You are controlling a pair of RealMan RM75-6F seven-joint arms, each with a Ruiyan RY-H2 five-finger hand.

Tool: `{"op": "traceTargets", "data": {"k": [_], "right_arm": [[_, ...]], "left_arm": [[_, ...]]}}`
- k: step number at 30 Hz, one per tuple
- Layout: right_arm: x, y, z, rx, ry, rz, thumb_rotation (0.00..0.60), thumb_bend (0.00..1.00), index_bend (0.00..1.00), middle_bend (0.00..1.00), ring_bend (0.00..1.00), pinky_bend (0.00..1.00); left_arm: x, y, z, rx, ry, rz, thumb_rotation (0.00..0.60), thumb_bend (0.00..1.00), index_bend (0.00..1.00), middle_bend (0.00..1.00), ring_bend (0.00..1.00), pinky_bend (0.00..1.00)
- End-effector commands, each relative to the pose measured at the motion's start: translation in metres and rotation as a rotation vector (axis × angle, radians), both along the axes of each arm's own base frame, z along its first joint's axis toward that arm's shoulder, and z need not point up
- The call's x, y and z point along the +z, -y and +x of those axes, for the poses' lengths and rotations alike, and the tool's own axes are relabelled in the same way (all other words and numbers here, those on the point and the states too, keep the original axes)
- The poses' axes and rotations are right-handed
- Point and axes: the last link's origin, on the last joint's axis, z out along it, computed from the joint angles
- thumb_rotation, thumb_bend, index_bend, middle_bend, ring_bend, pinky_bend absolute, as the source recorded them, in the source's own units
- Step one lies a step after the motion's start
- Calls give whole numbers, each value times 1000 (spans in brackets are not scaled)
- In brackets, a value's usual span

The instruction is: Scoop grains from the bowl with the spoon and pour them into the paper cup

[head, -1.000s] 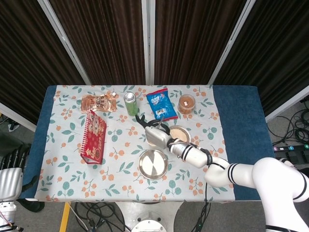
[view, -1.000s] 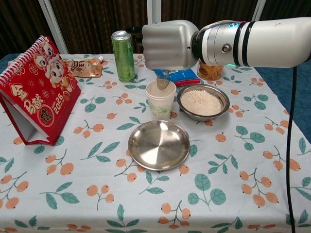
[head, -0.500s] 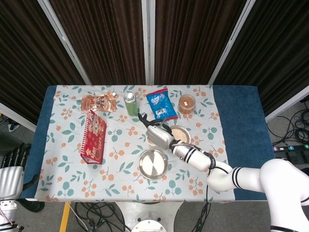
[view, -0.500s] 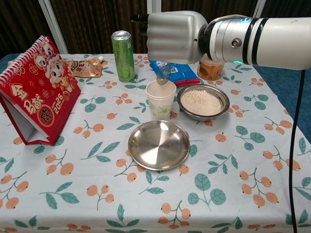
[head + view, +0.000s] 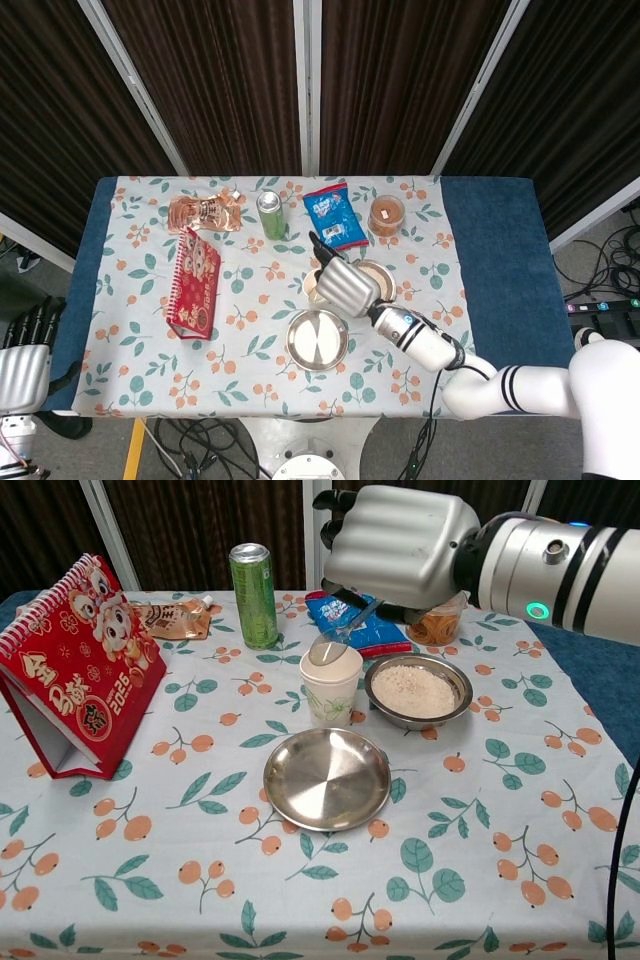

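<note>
Chest view, right hand (image 5: 405, 542) curled around spoon (image 5: 334, 646), bowl end over paper cup (image 5: 331, 686)

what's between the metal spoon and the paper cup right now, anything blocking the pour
Nothing visible. The right hand holds the metal spoon with its bowl just above the white floral paper cup's open rim; the steel grain bowl sits beside it.

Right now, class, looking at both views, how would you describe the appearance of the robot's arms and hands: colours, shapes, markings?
The right hand has a smooth silver-grey metallic back with black fingers. Its forearm is glossy white, ringed with black bands at the wrist, and carries a small green light. The left hand, at the head view's edge, matches: silver body, dark fingers.
</note>
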Motion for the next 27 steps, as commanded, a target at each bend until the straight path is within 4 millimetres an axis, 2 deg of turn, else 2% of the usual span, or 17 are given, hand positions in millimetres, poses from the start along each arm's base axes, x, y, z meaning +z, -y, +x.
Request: {"op": "traceTargets", "data": {"k": [1, 8, 16, 20, 23, 24, 27], "right_arm": [[-9, -30, -18, -96, 136, 155, 600, 344, 610, 563, 187, 0], [-45, -50, -40, -125, 166, 241, 600, 340, 574, 532, 155, 0], [-70, -56, -44, -113, 157, 258, 600, 337, 522, 491, 115, 0], [-76, -55, -46, -115, 130, 241, 600, 332, 423, 414, 55, 0], [-79, -56, -46, -122, 120, 238, 600, 327, 294, 331, 5, 0], [-79, -57, -45, -120, 117, 237, 600, 327, 246, 302, 0, 0], [-75, -56, -43, -106, 123, 225, 600, 327, 179, 264, 0, 0]], "left_arm": [[0, -1, 3, -8, -2, 2, 600, 263, 128, 100, 46, 110], [3, 2, 3, -2, -7, 4, 600, 264, 127, 100, 47, 110], [3, 7, -1, 10, -3, 6, 600, 263, 127, 99, 47, 110], [2, 8, -3, 13, 2, 5, 600, 263, 128, 100, 47, 110], [1, 8, -4, 14, 5, 5, 600, 263, 127, 100, 47, 110], [1, 8, -4, 15, 5, 5, 600, 264, 127, 99, 47, 110], [2, 8, -4, 14, 5, 6, 600, 263, 127, 99, 47, 110]]}}
